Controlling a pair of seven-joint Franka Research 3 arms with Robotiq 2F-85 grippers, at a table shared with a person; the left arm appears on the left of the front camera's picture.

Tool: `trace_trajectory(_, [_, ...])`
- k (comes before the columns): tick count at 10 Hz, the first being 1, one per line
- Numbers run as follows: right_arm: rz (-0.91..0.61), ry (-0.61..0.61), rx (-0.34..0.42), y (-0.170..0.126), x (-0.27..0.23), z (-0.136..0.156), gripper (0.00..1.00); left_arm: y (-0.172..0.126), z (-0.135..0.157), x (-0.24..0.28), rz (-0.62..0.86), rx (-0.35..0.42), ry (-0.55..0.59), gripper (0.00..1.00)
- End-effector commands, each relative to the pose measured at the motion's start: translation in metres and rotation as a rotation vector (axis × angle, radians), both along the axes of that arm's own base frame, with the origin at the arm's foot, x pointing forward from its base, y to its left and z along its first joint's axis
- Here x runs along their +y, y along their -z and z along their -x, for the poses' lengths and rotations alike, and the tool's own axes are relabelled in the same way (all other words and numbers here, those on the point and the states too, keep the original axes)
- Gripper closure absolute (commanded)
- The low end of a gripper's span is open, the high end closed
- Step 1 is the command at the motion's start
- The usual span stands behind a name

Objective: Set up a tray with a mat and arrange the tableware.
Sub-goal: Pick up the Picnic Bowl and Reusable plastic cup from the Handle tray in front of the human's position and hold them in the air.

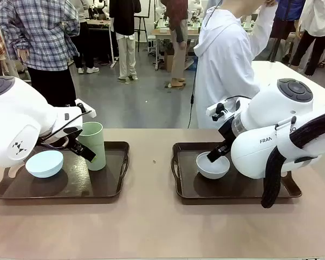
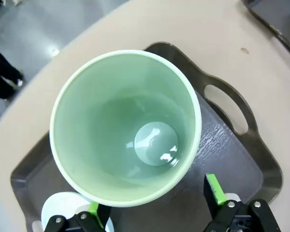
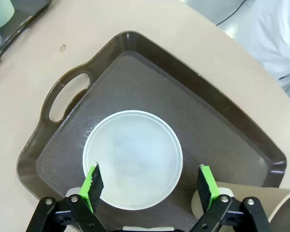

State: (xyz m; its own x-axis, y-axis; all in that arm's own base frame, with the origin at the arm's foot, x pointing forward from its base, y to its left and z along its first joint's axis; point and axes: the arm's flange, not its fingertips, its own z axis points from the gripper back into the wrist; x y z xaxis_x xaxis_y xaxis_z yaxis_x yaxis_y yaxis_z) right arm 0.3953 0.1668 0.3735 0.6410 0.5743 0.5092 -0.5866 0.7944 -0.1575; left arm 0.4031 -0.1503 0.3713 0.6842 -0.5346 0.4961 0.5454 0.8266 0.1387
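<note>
Two dark trays sit on the table, each with a dark textured mat on its floor. The left tray holds a pale blue bowl and an upright pale green cup. My left gripper hovers open beside that cup, its pads below the rim on the near side without touching. In the right tray lies a white-grey bowl. Over this bowl my right gripper stands open, a green pad on each side. A tan-brown cup shows beside the right finger.
A person in a white coat stands at the far side of the table. Bare tabletop separates the two trays, with a small dark speck on it. The front strip of the table is bare too. More people stand farther back.
</note>
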Motion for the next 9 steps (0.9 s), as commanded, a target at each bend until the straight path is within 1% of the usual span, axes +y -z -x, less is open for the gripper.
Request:
trace_trajectory(1, [0.0,0.0,0.0,0.0,0.0,0.0,0.0,0.0,0.0,-0.0001,0.0,0.0,0.0,0.0])
trace_trajectory(9, [0.0,0.0,0.0,0.0,0.0,0.0,0.0,0.0,0.0,-0.0001,0.0,0.0,0.0,0.0])
